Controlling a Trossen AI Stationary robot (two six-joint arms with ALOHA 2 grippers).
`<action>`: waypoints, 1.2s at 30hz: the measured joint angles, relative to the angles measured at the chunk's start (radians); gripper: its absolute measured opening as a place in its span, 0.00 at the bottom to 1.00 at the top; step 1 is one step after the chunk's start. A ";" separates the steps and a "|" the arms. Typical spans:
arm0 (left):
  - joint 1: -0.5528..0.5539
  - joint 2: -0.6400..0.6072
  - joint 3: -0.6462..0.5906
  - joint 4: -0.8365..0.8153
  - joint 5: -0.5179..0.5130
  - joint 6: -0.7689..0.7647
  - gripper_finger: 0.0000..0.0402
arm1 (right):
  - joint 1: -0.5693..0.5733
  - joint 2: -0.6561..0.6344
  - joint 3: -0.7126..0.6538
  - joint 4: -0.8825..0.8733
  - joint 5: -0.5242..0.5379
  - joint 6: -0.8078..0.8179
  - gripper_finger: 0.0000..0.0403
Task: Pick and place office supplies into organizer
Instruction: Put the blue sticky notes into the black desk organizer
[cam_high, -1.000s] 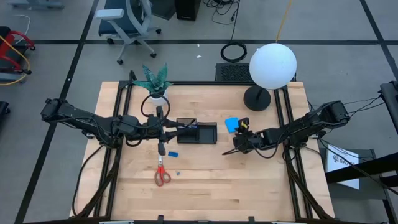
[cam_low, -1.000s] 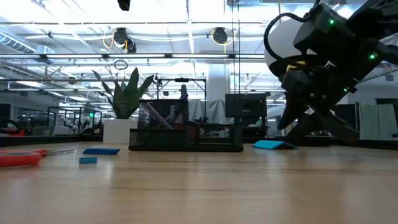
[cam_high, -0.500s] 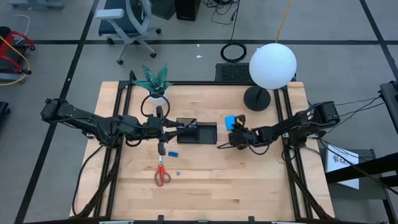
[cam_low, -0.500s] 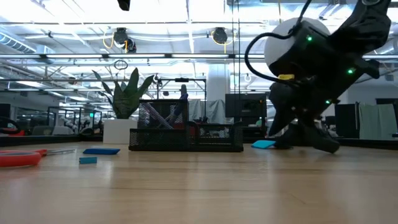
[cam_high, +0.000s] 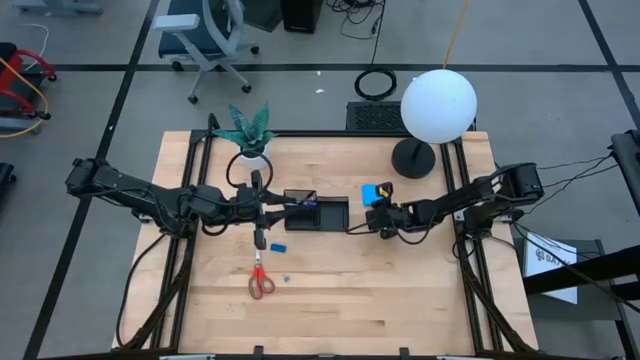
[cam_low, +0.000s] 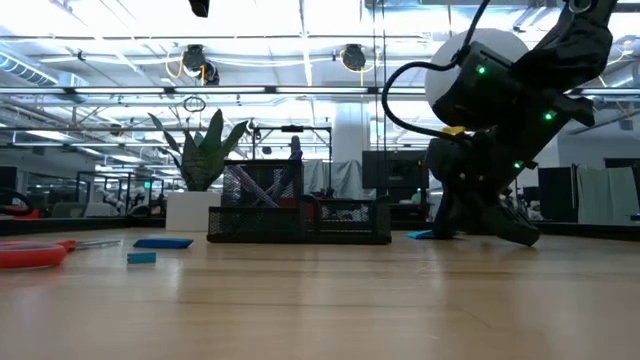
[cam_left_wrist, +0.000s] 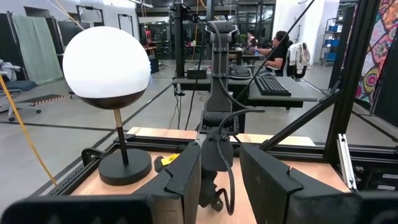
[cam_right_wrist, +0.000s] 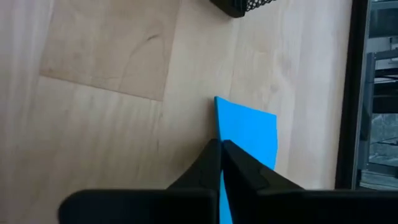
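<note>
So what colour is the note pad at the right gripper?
Bright blue note pad, clearest in the right wrist view.

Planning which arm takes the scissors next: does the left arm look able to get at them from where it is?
Probably yes. The red-handled scissors lie in the open on the table, near the left gripper, which hovers beside the organizer. Nothing lies on them; only two small blue pieces sit nearby.

You see two dark, jointed arms with black cables looped along their links. The right gripper (cam_right_wrist: 221, 163) ends in two slim matte-black fingers tapering to a wedge; behind them, green indicator lights and a yellow label mark the wrist housing.
</note>
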 joint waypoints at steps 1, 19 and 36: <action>0.000 0.000 0.000 0.000 0.000 0.000 0.30 | 0.000 -0.007 0.003 0.000 0.001 0.000 0.00; 0.000 0.000 0.000 0.000 0.000 0.000 0.30 | 0.129 -0.220 0.017 -0.054 0.183 -0.012 0.00; 0.000 0.000 0.000 0.006 0.001 0.000 0.30 | 0.323 -0.120 0.260 -0.170 0.488 -0.017 0.00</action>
